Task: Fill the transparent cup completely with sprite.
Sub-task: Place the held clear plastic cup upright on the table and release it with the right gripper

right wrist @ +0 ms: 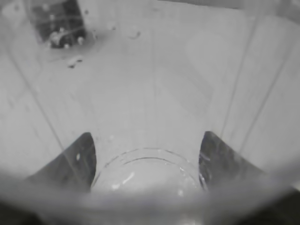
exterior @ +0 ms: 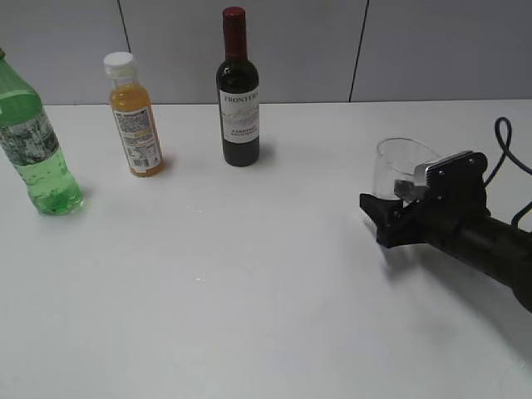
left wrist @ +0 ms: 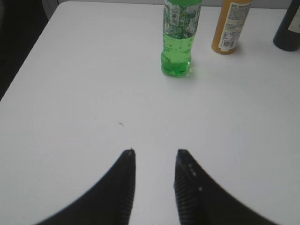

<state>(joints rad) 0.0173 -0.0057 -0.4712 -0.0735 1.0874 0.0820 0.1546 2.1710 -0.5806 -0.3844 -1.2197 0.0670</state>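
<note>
Clear plastic fills the right wrist view: the transparent cup (exterior: 403, 170) stands upright between the right gripper's (exterior: 387, 218) fingers, apparently grasped, at the table's (exterior: 249, 283) right side. Far left stands the sprite bottle (exterior: 33, 141), its long axis vertical, straight ahead of the left gripper (left wrist: 154, 157), whose jaws are parted and hold nothing; that arm is clearly nearer. Count: one cup, one sprite bottle, one orange-juice bottle (exterior: 135, 116), one wine bottle (exterior: 238, 91).

Matte black end effector (exterior: 384, 218), silver plate
</note>
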